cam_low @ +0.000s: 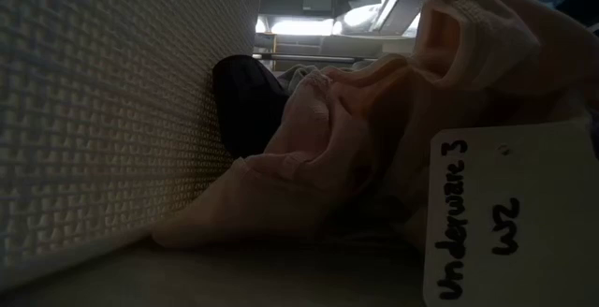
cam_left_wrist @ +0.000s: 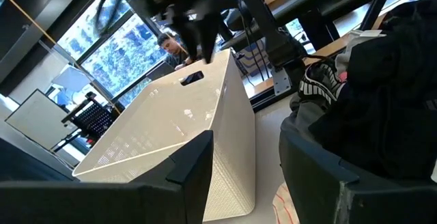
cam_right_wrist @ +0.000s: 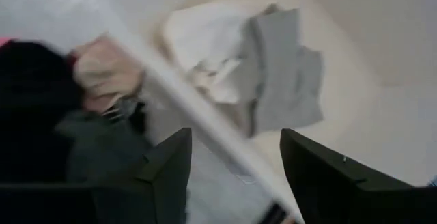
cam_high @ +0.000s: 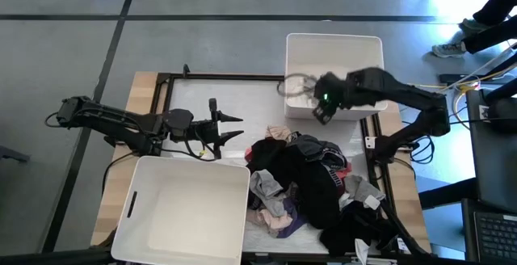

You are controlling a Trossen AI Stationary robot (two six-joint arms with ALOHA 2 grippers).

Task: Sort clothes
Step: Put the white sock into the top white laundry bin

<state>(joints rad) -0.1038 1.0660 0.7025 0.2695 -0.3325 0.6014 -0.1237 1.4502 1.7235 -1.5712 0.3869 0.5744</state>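
A pile of clothes (cam_high: 311,184), mostly black with grey, white and pink pieces, lies on the table's right half. It also shows in the left wrist view (cam_left_wrist: 382,94). My right gripper (cam_high: 321,111) hangs open and empty over the near left corner of the far white bin (cam_high: 333,63). In the right wrist view (cam_right_wrist: 235,138) its fingers stand above the bin's rim (cam_right_wrist: 171,94). White and grey garments (cam_right_wrist: 252,67) lie on the bin's floor. My left gripper (cam_high: 234,128) is open and empty above the table left of the pile, pointing toward the pile.
A second white bin (cam_high: 182,212) stands at the near left and shows nothing inside. In the low view its wall (cam_low: 94,110) is close by, with a pink garment (cam_low: 356,148) and a paper tag (cam_low: 510,213) beside it. A person's legs (cam_high: 485,14) show at the far right.
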